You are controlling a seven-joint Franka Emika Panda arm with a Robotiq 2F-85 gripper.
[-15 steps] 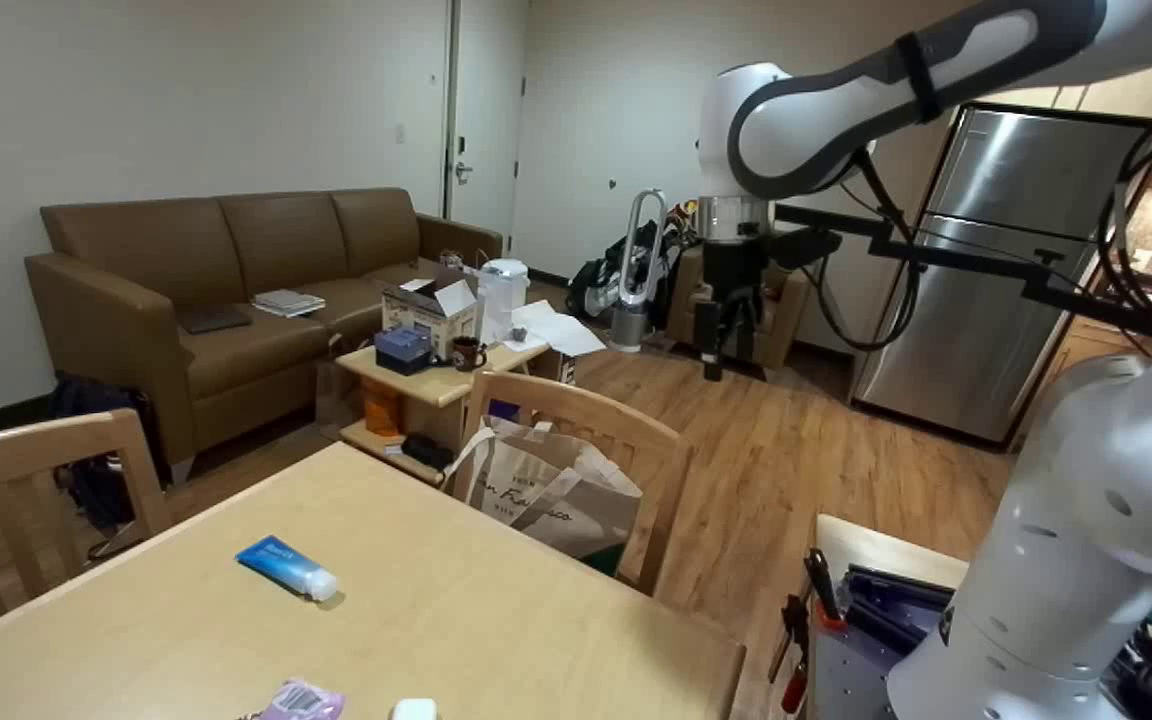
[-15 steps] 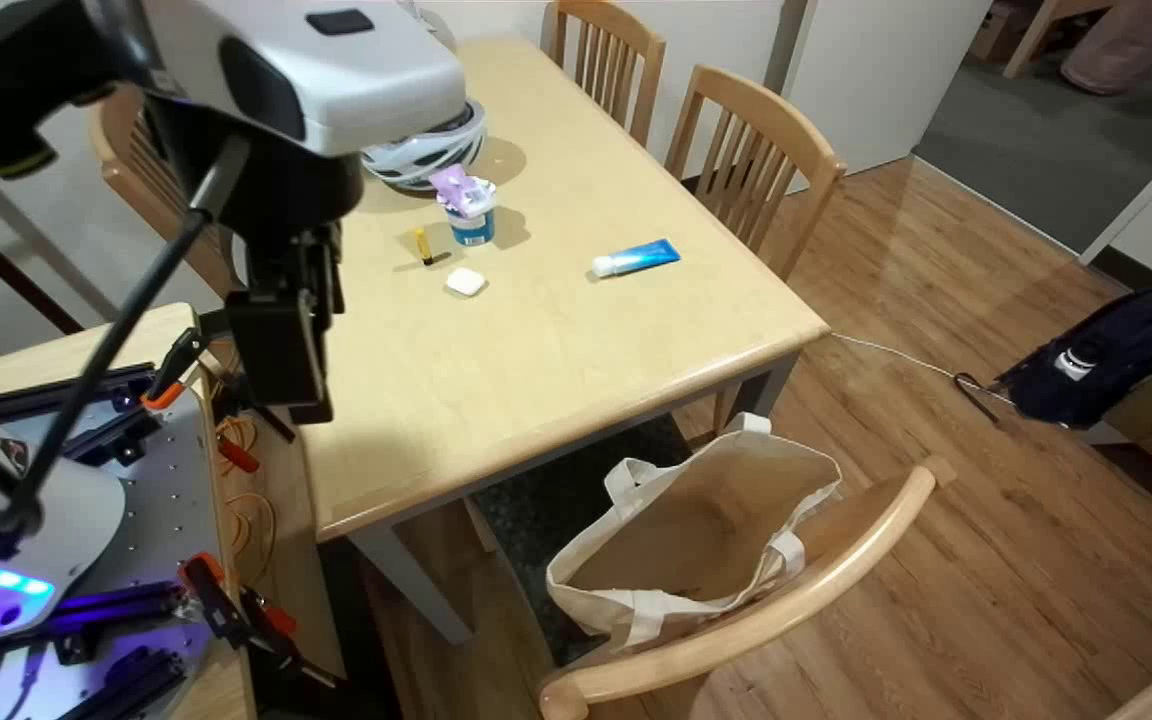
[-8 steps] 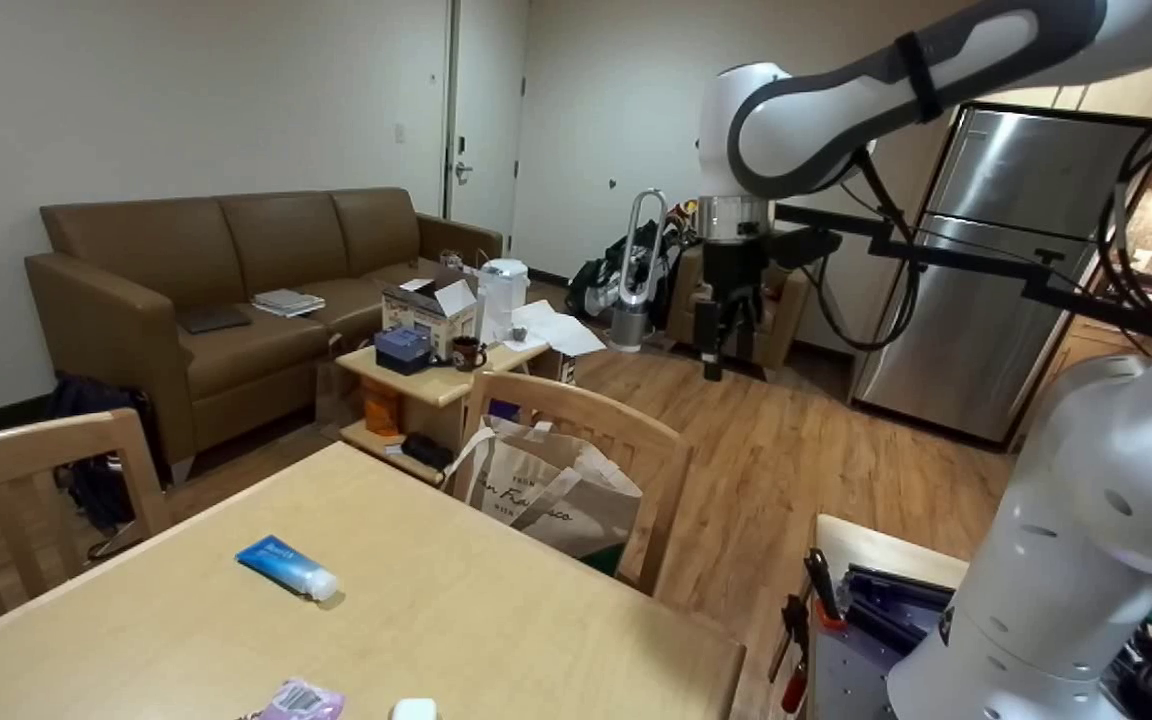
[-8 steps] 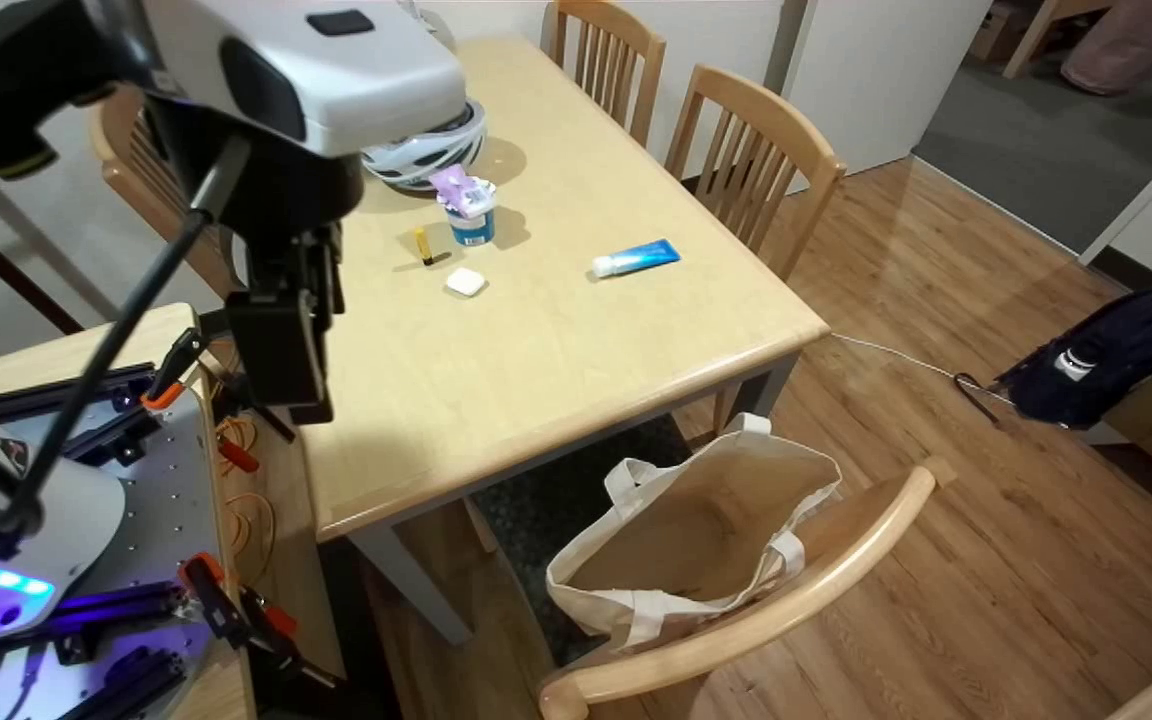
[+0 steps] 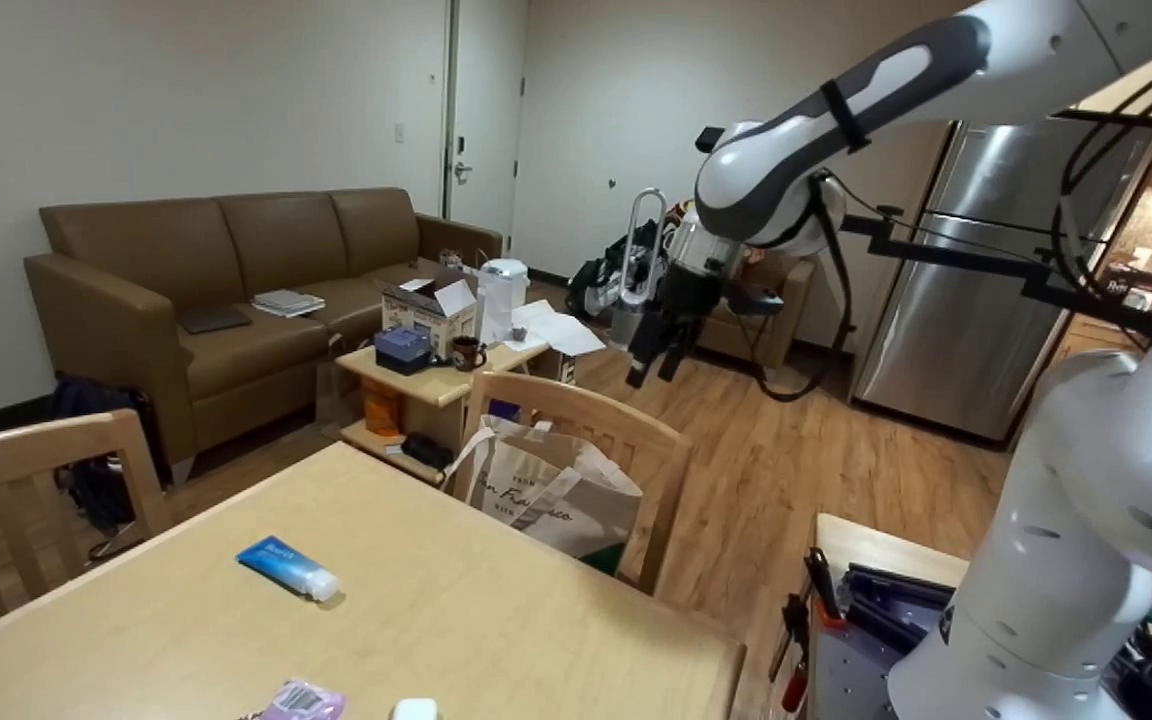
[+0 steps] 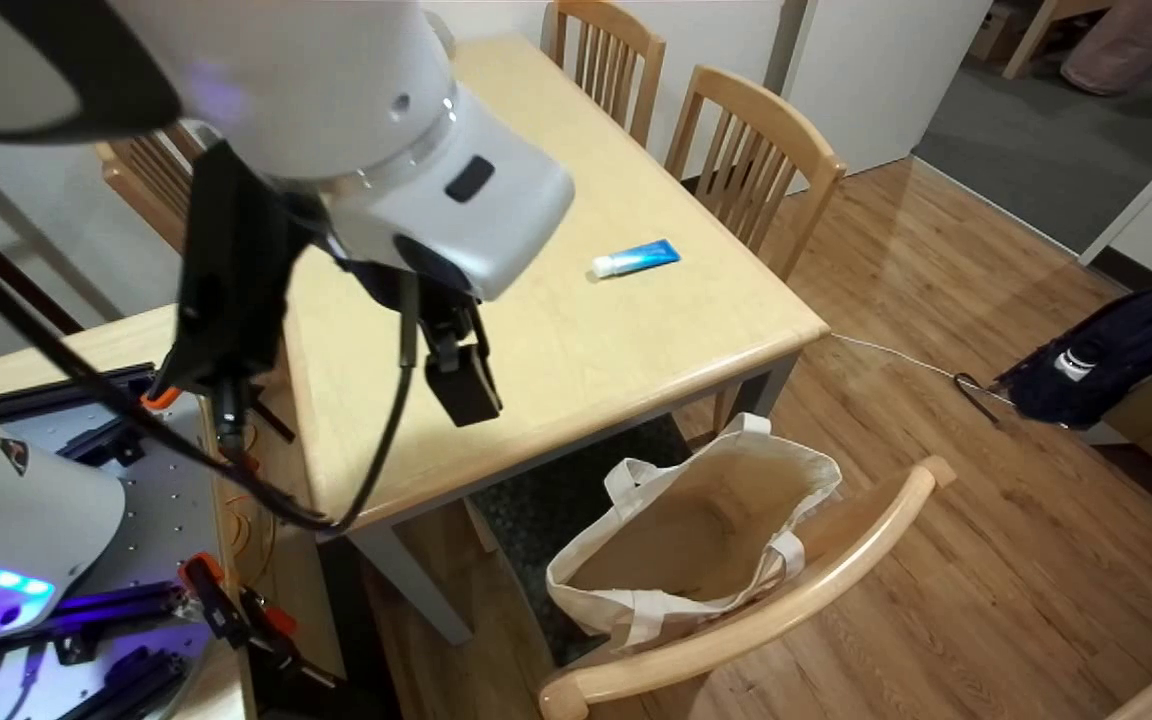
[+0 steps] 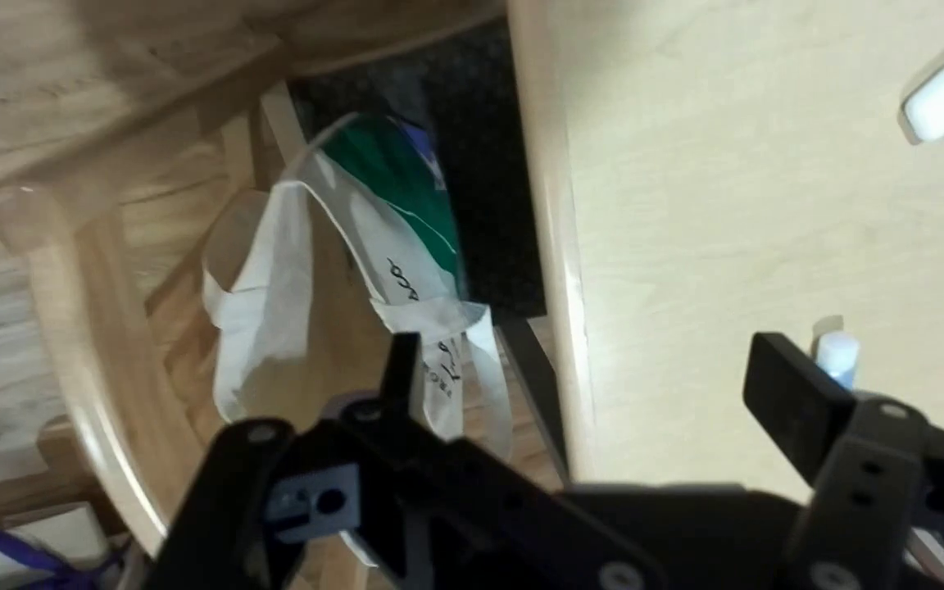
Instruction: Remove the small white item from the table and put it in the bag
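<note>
A small white rounded item (image 7: pixel 943 100) lies on the pale wooden table (image 7: pixel 726 205) at the upper right of the wrist view. It also shows at the bottom edge of an exterior view (image 5: pixel 415 710); the arm hides it in the other exterior picture. The cream cloth bag (image 6: pixel 696 540) stands open-topped on a chair beside the table, and shows in an exterior view (image 5: pixel 556 500) and the wrist view (image 7: pixel 283 279). My gripper (image 7: pixel 591 373) is open with nothing between its fingers. It hangs tilted, high above the table's edge near the bag, as in both exterior views (image 5: pixel 653 372) (image 6: pixel 464 390).
A blue tube with a white cap (image 6: pixel 638 258) lies on the table. A purple packet (image 5: pixel 303 700) shows at an exterior view's bottom edge. The chair's back (image 6: pixel 786 620) rises behind the bag. A side table (image 5: pixel 441 385) with boxes and a mug stands beyond.
My arm has swung and tilted, bringing the gripper from over the robot-side table edge towards the bag. The arm now covers the white item, tub, yellow stick and helmet in an exterior view.
</note>
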